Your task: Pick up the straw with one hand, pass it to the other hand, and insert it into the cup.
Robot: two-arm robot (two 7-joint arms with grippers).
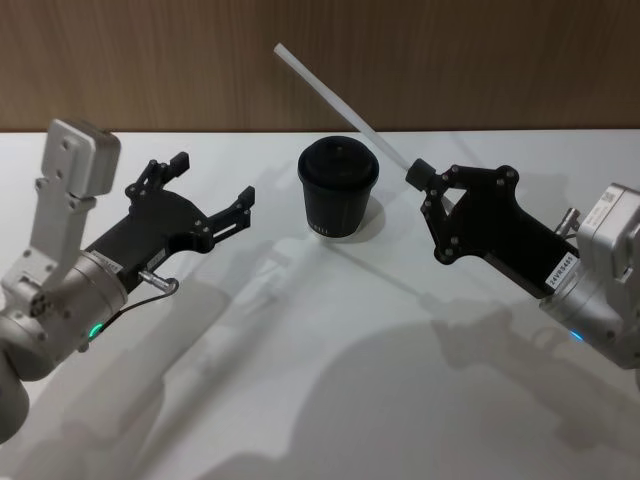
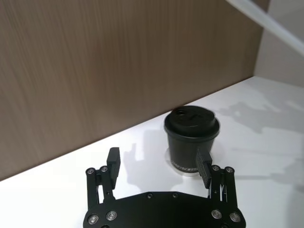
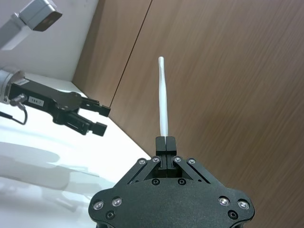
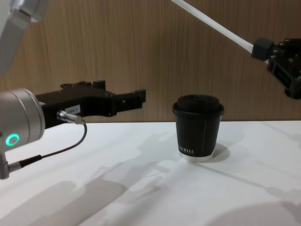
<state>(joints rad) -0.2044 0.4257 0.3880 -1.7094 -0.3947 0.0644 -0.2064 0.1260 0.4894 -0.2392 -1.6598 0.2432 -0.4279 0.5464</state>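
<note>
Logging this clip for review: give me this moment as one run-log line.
right hand: shut on straw, raised right of cup | left hand: open, left of cup | cup: upright, lidded | straw: not yet inserted

white glossy bench [image 1: 300, 350], brown wood-grain panel wall [image 1: 450, 60] along its far edge, vertical seam [image 3: 132, 52] between panels. soft grey shadows [image 1: 380, 400] spread over the bench's near half.

White straw [image 1: 340, 101], black cup [image 1: 338, 200]
</note>
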